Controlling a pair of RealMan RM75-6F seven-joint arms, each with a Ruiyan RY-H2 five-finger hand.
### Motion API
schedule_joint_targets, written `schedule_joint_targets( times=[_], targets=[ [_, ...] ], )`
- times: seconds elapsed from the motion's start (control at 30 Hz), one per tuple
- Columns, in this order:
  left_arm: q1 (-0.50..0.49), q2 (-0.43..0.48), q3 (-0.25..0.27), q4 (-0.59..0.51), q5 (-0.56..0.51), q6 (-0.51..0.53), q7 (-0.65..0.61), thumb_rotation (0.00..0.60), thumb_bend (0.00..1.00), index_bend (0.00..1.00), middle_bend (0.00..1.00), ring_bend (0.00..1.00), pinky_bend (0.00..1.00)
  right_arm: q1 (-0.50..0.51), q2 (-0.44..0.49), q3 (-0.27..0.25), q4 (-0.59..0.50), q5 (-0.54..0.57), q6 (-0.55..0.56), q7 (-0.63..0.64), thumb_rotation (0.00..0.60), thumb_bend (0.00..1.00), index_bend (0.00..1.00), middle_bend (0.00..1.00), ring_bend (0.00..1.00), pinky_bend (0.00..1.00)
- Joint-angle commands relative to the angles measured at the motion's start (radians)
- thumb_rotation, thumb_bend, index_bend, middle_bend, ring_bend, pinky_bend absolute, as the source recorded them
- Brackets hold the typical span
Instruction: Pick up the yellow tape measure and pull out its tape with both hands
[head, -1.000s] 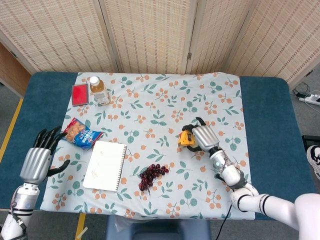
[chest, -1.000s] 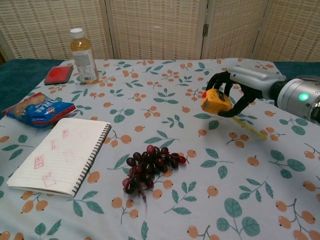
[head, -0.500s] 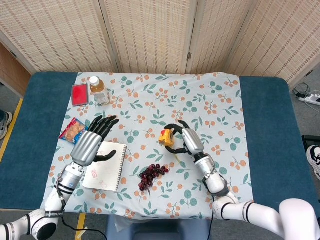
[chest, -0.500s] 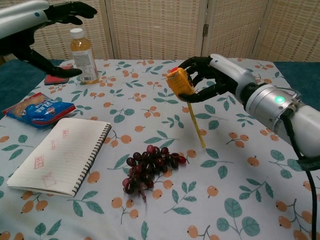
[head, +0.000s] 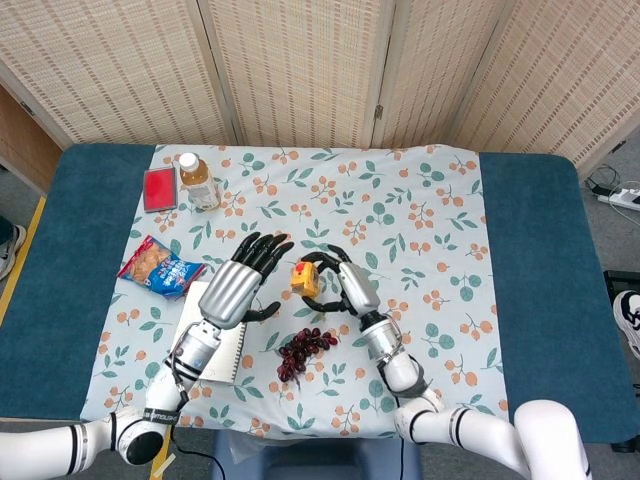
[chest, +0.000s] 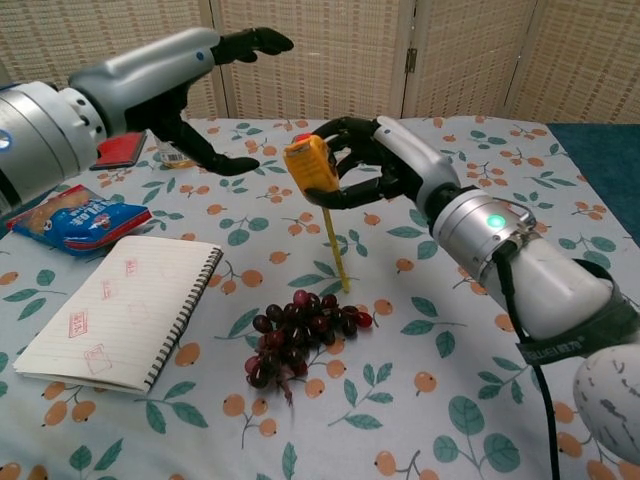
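My right hand holds the yellow tape measure up above the middle of the table, fingers wrapped around its case. A short length of yellow tape hangs down from the case toward the grapes. To the left of the tape measure, my left hand is raised with its fingers spread and nothing in it, a small gap away from the case.
A bunch of dark grapes lies under the hanging tape. A spiral notebook and a blue snack bag lie at the left. A drink bottle and a red box stand at the back left on the floral cloth.
My right hand has carried the tape measure further left toward the table's middle. My left hand has moved right and now sits close beside the case, still holding nothing.
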Motion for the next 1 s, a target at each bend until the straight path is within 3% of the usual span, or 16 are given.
schedule_joint_targets(
  times=[0.03,1.0],
  targets=[
    [-0.020,-0.027,-0.002,0.019,-0.018,-0.003,0.013,0.600,0.29,0.02,0.07,0.08,0.00,0.006,-0.014,0.004,0.012,0.001,0.001,-0.003,0.600,0.44,0.62,0.53,0.40,0.07],
    [-0.095,-0.117,-0.004,0.118,-0.110,0.016,0.059,0.600,0.29,0.04,0.07,0.08,0.00,0.019,-0.031,-0.002,0.022,0.011,-0.039,-0.042,0.600,0.44,0.62,0.53,0.40,0.07]
  ],
)
